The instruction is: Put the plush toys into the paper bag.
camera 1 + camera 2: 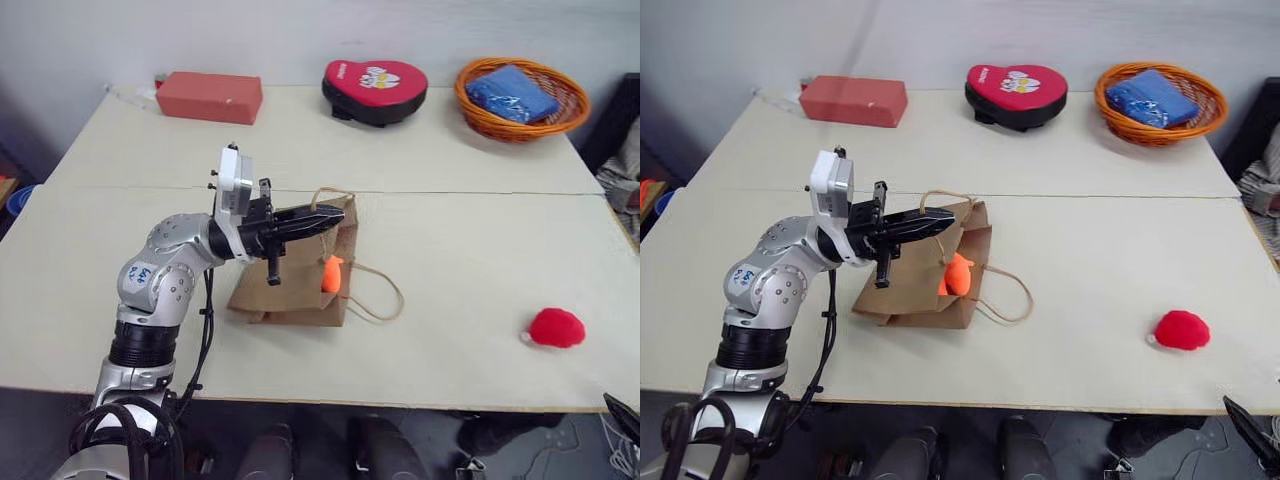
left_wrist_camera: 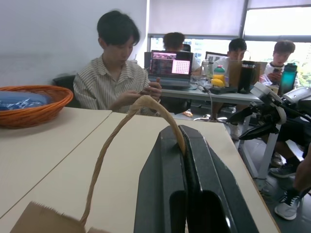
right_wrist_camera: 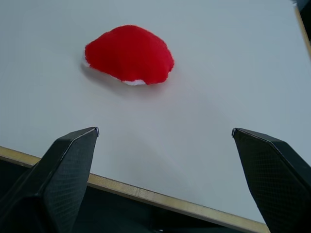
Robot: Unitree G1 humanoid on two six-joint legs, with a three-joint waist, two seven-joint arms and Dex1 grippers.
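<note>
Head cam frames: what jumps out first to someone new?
The left end effector at table centre, pinched shut on a cord handle of the brown paper bag, with the orange plush sitting in the bag's mouth. Then the red plush lying alone near the table's front right edge.

Bare table (image 1: 460,270) lies between paper bag (image 1: 300,290) and red toy (image 1: 556,327); left gripper (image 1: 335,213) crosses above bag mouth; block (image 1: 209,97), heart pad (image 1: 375,90), basket (image 1: 520,98) line far edge, well apart.
</note>
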